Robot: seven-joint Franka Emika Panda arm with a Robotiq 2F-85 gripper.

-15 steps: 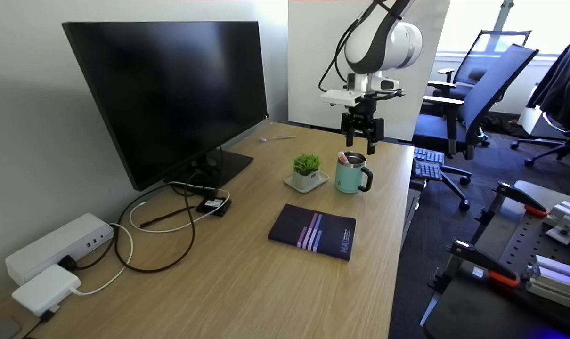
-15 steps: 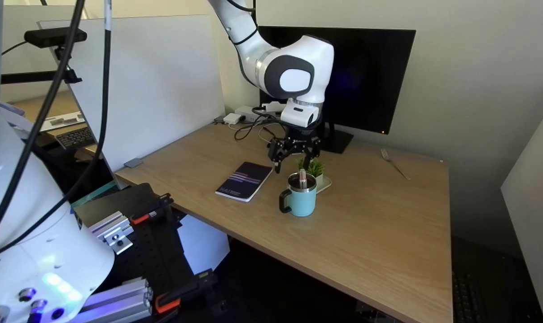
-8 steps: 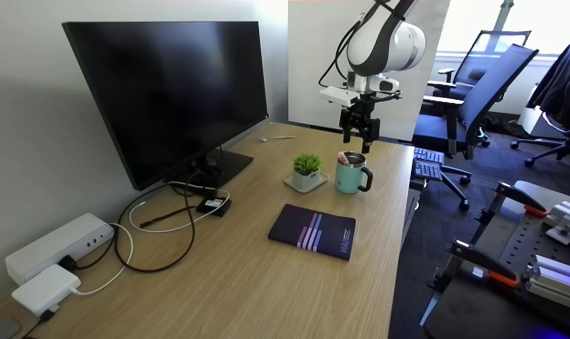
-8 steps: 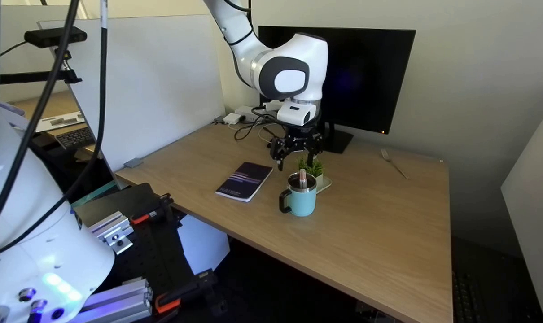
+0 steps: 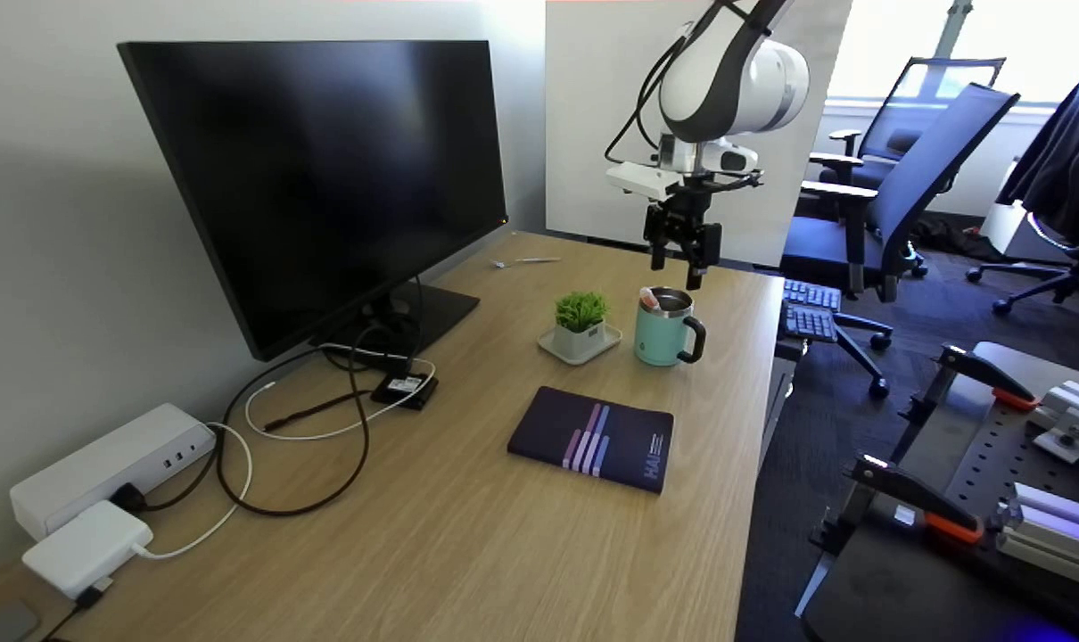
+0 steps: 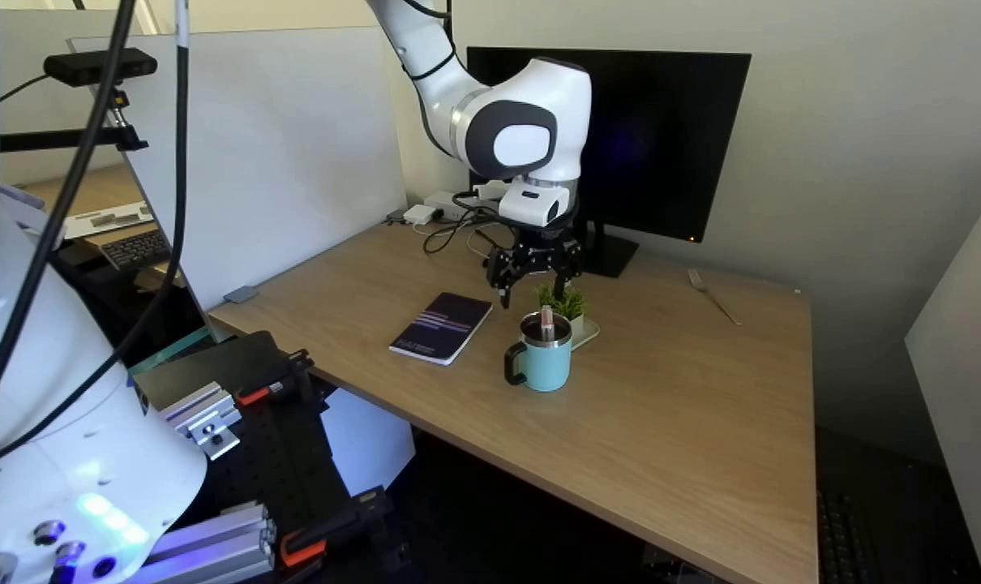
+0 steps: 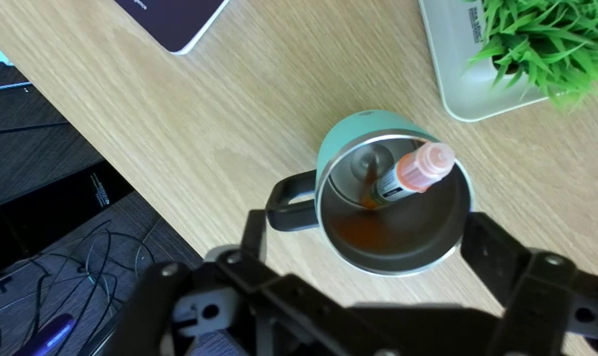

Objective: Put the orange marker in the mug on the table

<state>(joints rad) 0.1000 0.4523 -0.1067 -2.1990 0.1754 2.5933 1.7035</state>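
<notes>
And there's the orange marker (image 7: 411,173), leaning inside the mug (image 7: 403,240) just right of centre in the wrist view, mug upright on the worktop (image 7: 230,123), claw (image 7: 364,221) spread wide along the bottom!

Mug (image 5: 657,341), teal, steel-rimmed, black-handled, upright on wood-grain desktop (image 5: 522,562); orange marker (image 5: 649,299) tilted inside. Robotiq gripper (image 5: 676,275), jaws parted, above. Beside mug: potted plant (image 5: 580,314) on white tray (image 5: 613,338). Also: striped notebook (image 5: 593,439); computer monitor (image 5: 334,178).

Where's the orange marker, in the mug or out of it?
In. The wrist view shows the orange marker leaning inside the mug, one end sticking out the top.
</notes>
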